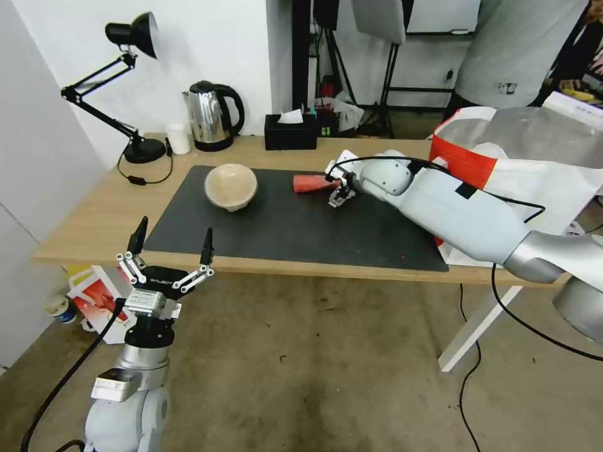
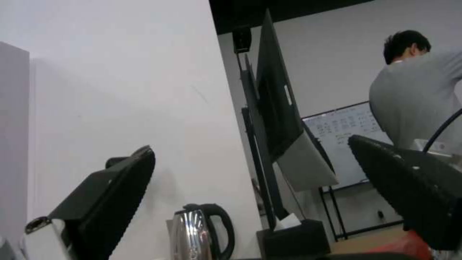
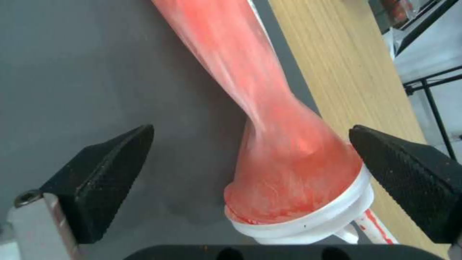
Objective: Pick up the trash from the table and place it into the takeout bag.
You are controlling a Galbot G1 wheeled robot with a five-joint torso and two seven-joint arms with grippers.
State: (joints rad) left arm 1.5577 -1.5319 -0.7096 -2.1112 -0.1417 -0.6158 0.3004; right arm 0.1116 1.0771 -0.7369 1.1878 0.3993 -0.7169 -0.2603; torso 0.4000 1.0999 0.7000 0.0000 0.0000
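Lying lengthwise across the mat, red cup (image 3: 284, 151) seemingly crumpled, lid toward spread right claw (image 3: 250, 173).

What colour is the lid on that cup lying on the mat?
White, on a red cup; the lid shows best in the right wrist view.

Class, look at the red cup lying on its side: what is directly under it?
The red cup rests on the dark grey mat, between the open right gripper's fingers. The table beneath stays covered by the mat.
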